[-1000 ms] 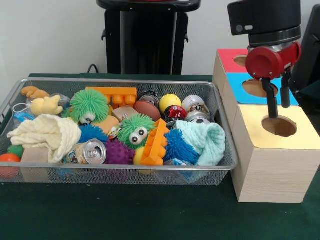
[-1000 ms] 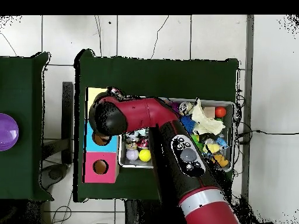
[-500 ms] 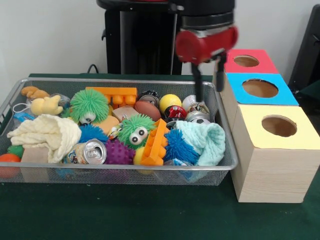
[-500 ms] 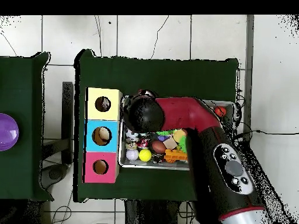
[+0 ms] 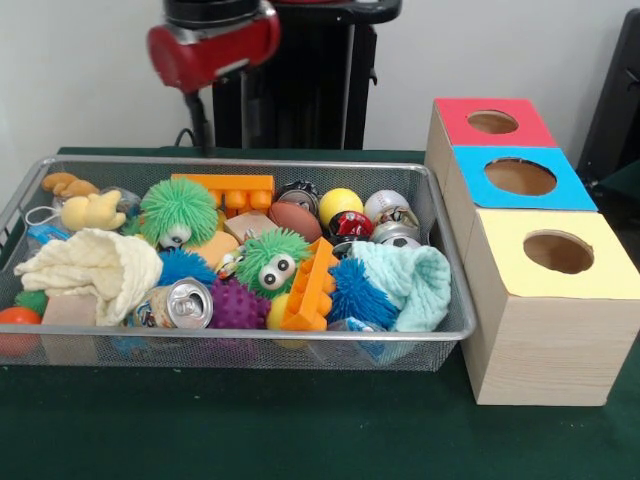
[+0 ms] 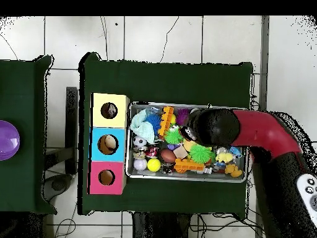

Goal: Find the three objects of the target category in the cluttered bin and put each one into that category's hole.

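Note:
The wire mesh bin is full of toys; in the overhead view its rim lies beside the boxes. My gripper hangs above the bin's middle, open and empty. From above, its dark head covers the bin's right part. A blue-and-white crinkly packet peeks out at the bin's left end under a yellow plush toy. Another shiny bit of packet shows beside the green fuzzy ball. The yellow-surrounded hole is in the nearest wooden box, and it also shows from above.
The blue-surrounded hole and red-surrounded hole lie behind the yellow one. The bin holds a silver can, spiky balls, orange bricks, a teal cloth and a cream cloth. The black pedestal stands behind.
My gripper has left the yellow hole and swept over the bin to about its middle, staying above the toys. Nothing in the bin has moved.

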Robot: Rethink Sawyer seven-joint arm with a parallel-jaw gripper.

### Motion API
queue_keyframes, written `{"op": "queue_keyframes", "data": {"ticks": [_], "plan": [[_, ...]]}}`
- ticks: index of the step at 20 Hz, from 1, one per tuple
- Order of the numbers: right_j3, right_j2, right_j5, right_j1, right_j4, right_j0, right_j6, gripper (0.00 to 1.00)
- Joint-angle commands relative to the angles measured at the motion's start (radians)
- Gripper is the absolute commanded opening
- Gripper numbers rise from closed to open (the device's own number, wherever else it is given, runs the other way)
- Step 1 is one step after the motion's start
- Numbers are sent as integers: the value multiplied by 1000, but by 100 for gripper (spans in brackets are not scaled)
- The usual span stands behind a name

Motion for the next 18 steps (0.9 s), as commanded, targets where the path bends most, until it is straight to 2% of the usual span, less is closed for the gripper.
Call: {"op": "queue_keyframes", "data": {"ticks": [1, 4, 12, 18], "plan": [[40, 143, 96, 47, -133, -74, -467, 100], [12, 163, 41, 95, -140, -64, -432, 100], [10, 180, -74, 169, -151, -50, -359, 100], [18, 194, -51, 214, -162, -70, -394, 100]]}}
